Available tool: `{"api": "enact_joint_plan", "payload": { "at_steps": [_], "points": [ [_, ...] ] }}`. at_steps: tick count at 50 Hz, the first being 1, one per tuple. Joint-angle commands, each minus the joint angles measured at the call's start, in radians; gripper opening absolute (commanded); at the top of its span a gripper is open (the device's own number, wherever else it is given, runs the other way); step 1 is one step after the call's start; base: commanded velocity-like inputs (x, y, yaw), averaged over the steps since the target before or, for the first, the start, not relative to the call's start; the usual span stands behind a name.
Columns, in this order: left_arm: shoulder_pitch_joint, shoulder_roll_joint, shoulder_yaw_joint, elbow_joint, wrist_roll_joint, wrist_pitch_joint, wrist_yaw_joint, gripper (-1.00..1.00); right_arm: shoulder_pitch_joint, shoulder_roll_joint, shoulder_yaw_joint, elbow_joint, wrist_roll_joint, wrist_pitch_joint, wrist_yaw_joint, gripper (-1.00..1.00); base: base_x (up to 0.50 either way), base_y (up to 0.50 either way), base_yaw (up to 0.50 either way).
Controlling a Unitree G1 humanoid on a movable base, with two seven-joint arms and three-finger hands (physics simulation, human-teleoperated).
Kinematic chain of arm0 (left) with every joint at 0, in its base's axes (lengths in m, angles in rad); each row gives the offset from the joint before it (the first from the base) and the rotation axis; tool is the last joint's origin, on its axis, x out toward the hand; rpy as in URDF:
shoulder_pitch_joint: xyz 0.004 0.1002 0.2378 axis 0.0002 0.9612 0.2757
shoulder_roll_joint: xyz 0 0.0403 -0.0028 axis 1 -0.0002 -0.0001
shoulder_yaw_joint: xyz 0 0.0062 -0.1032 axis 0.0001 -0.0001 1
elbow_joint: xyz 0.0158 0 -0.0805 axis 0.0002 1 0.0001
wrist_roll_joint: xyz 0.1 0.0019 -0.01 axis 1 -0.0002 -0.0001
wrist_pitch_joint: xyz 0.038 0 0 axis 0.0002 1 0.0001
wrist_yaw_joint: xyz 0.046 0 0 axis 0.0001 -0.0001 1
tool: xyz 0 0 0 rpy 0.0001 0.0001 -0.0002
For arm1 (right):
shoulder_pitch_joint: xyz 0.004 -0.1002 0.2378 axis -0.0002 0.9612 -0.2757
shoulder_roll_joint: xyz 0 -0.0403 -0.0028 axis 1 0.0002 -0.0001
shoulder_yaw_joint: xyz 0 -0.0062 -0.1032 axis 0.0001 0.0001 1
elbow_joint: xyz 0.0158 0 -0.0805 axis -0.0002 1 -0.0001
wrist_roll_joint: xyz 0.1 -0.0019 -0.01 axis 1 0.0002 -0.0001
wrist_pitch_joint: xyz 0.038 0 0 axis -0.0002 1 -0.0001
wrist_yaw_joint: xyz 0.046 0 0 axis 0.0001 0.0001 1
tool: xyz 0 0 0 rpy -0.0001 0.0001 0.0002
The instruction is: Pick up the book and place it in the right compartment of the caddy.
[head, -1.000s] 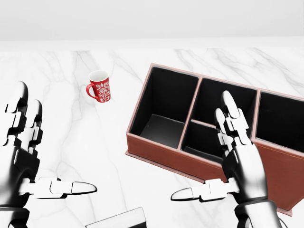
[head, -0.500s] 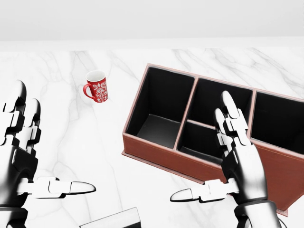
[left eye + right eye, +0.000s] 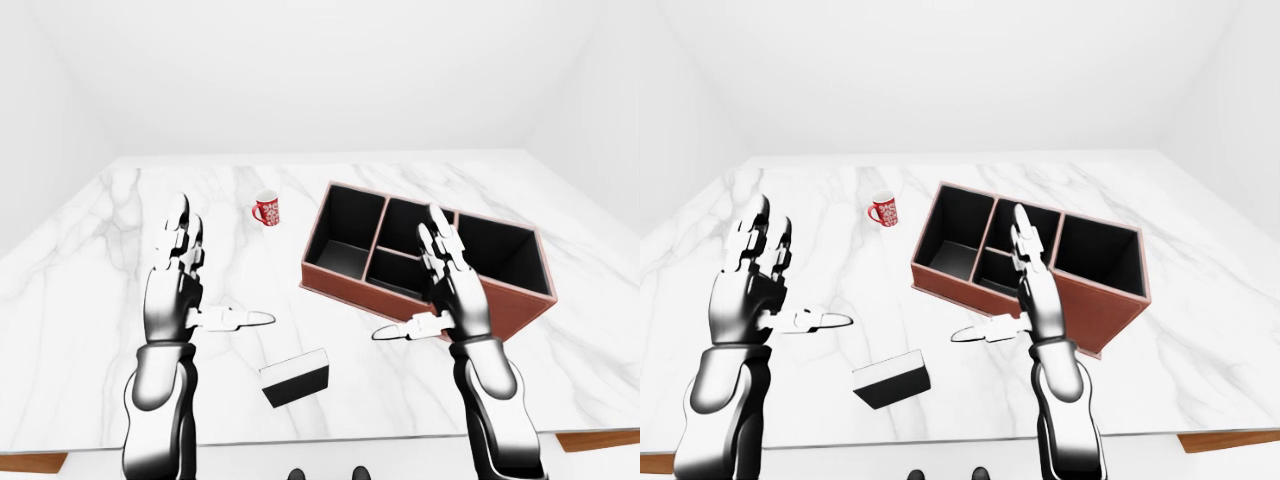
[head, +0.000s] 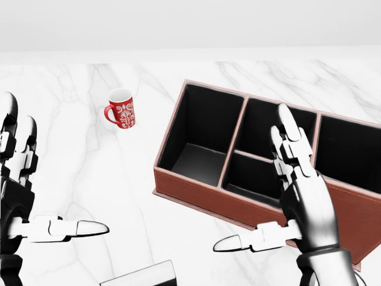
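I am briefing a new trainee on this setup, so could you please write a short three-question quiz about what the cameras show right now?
1. True or false: the dark rectangular book with white page edges already lies inside the reddish-brown leather caddy with black compartments.
2. Which object stands nearest the caddy's left end in the left-eye view? A) red ceramic mug with white pattern B) the book C) neither
3. Fill in: the left robot hand and the right robot hand both have their fingers ____.

Key: 1. False; it lies on the white marble table, between the hands. 2. A. 3. Open, holding nothing.
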Motion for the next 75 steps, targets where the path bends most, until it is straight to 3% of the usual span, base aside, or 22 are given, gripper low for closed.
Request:
{"api": "enact_joint_plan", "payload": {
  "at_steps": [1, 17, 31, 52, 75],
  "points": [
    [-0.027, 0.019, 0.039, 0.010, -0.009, 0.000, -0.003, 1.00, -0.014, -0.005, 0.008, -0.030, -0.050, 0.000, 0.020, 1.00, 0.00, 0.00, 0.00],
    [-0.056, 0.047, 0.080, 0.048, -0.021, 0.000, -0.001, 1.00, -0.042, -0.007, 0.039, -0.058, -0.170, 0.000, 0.045, 1.00, 0.00, 0.00, 0.00],
    [-0.074, 0.068, 0.119, 0.032, -0.038, 0.000, -0.004, 1.00, -0.033, -0.009, 0.117, -0.107, -0.342, 0.000, 0.101, 1.00, 0.00, 0.00, 0.00],
    [-0.087, 0.084, 0.139, 0.045, -0.052, 0.000, 0.000, 1.00, -0.025, 0.014, 0.218, -0.180, -0.549, 0.000, 0.171, 1.00, 0.00, 0.00, 0.00],
    [-0.096, 0.098, 0.155, 0.054, -0.060, 0.000, 0.003, 1.00, 0.005, 0.022, 0.335, -0.153, -0.728, 0.000, 0.166, 1.00, 0.00, 0.00, 0.00]
  ]
}}
